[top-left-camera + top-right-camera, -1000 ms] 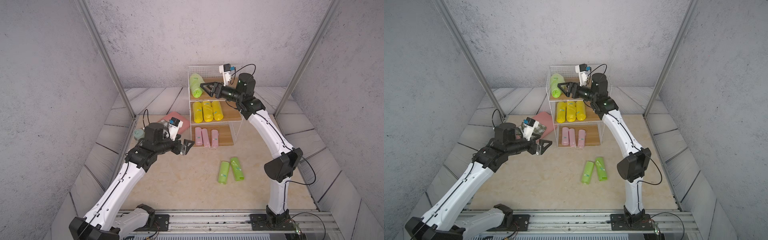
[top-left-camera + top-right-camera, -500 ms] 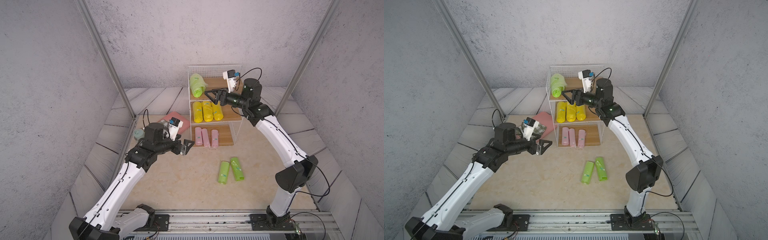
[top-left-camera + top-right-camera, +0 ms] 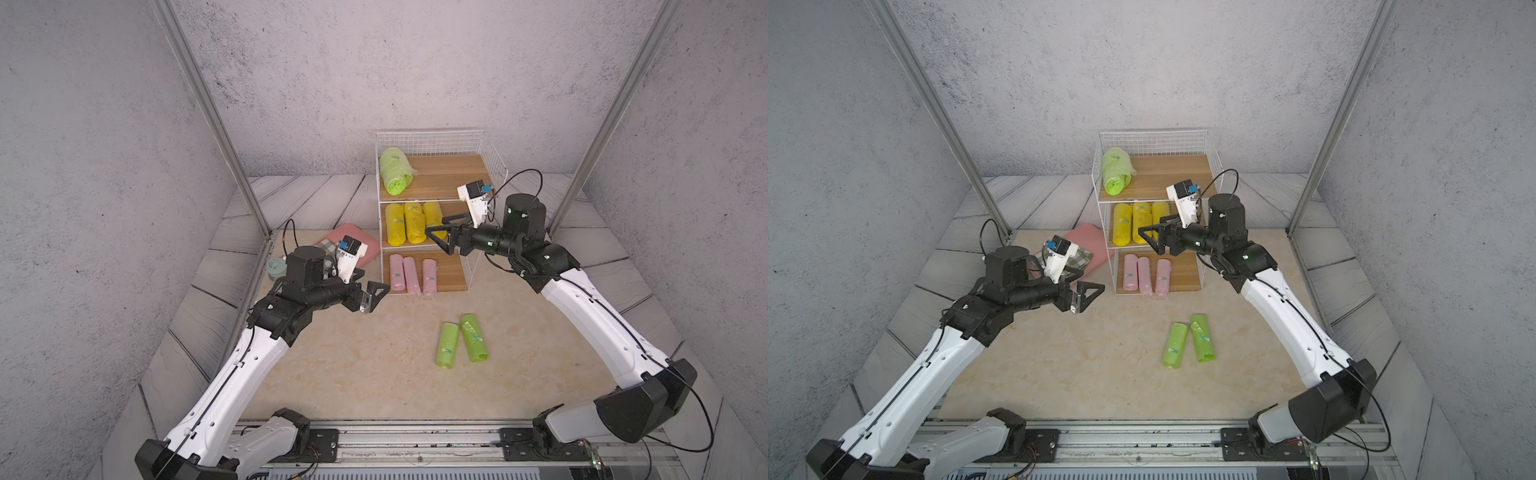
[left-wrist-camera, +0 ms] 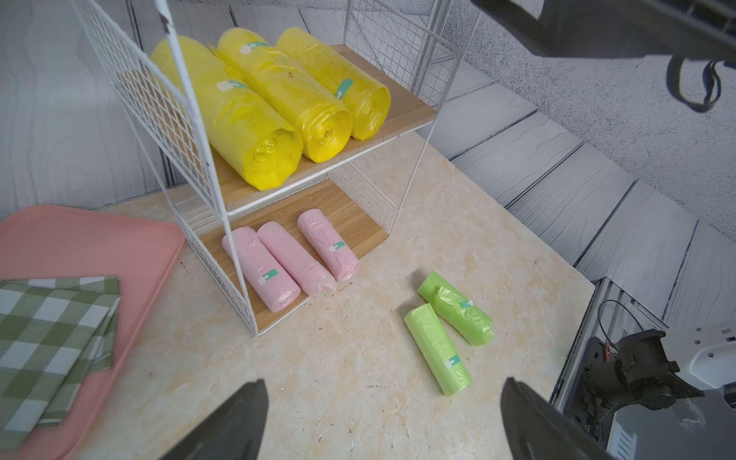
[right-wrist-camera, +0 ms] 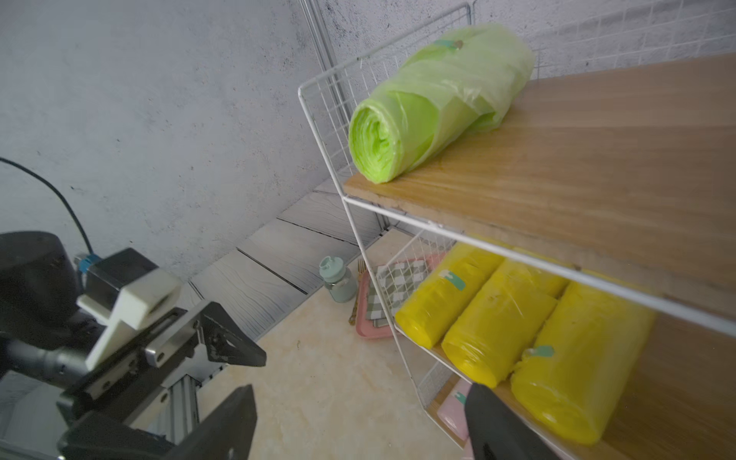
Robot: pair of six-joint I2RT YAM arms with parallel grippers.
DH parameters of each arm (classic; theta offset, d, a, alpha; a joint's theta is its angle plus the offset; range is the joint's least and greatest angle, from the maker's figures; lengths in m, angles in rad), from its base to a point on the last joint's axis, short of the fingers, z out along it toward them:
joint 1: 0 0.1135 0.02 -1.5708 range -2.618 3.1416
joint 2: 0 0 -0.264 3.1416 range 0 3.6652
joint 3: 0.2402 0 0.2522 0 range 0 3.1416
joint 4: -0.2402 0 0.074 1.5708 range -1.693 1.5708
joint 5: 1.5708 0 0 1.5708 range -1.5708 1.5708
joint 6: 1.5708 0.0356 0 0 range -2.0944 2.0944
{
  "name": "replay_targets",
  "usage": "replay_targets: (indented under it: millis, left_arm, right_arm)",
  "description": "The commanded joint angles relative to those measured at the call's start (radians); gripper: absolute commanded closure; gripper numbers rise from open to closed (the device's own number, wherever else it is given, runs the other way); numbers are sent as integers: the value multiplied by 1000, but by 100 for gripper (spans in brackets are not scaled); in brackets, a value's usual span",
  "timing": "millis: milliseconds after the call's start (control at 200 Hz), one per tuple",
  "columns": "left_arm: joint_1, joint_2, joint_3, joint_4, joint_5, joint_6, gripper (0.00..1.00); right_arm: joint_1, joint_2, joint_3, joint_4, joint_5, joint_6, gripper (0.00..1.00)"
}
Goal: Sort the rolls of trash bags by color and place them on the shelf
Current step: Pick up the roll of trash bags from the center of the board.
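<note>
I have both arms up off the table [image 3: 365,374]. The left gripper [image 3: 375,296] hangs in mid-air just beside the bottom front corner of the shelf [image 3: 430,141], with its jaws wide apart and nothing between them. In its wrist view both fingers [image 4: 239,418] frame bare tabletop.

The right gripper [image 3: 435,225] sits in front of the shelf at the height of the middle board, near the front ends of the yellow rolls [image 3: 409,222]. Its jaws are spread and empty. From the right wrist view I cannot tell whether a finger [image 5: 498,422] brushes the nearest yellow roll.

The top green roll [image 3: 394,174] lies alone at the left end of the top board, against the side wire, with its outer bag loose and puffed. The rest of that board is bare wood. The three yellow rolls lie side by side on the middle board, pressed together. The three pink rolls [image 3: 409,274] lie on the bottom board, two of them touching and the third a little apart.

The loose green rolls [image 3: 446,345] lie on the table in front of the shelf. They touch at their far ends and splay apart toward me.

To the left of the shelf is a pink tray [image 4: 79,239] with a folded checked cloth [image 4: 47,318] on it, and a small bottle [image 3: 275,268] stands beside the tray.
</note>
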Motion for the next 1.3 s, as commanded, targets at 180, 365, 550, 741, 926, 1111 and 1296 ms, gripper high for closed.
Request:
replay_targets:
  millis: [180,365,550,741,926,1111,1296]
  left_arm:
    - [7,-4,-8,22,59,40,3]
    - [5,-5,-46,54,76,40,3]
    - [-3,-6,-72,74,95,51,3]
    - [-18,-4,-97,78,99,71,3]
    - [-32,8,-113,89,108,76,3]
    - [-58,32,-125,87,98,102,3]
    - [-90,54,-136,85,76,128,3]
  right_arm:
    - [24,-110,-94,-92,160,-73,9]
    - [26,-188,-221,-117,255,-71,9]
    - [30,-226,-281,-203,347,-62,10]
    - [30,-262,-383,-261,436,-4,11]
    - [30,-286,-485,-333,507,64,12]
    - [30,-290,-567,-391,550,136,13]
    - [30,-271,-632,-432,565,199,15]
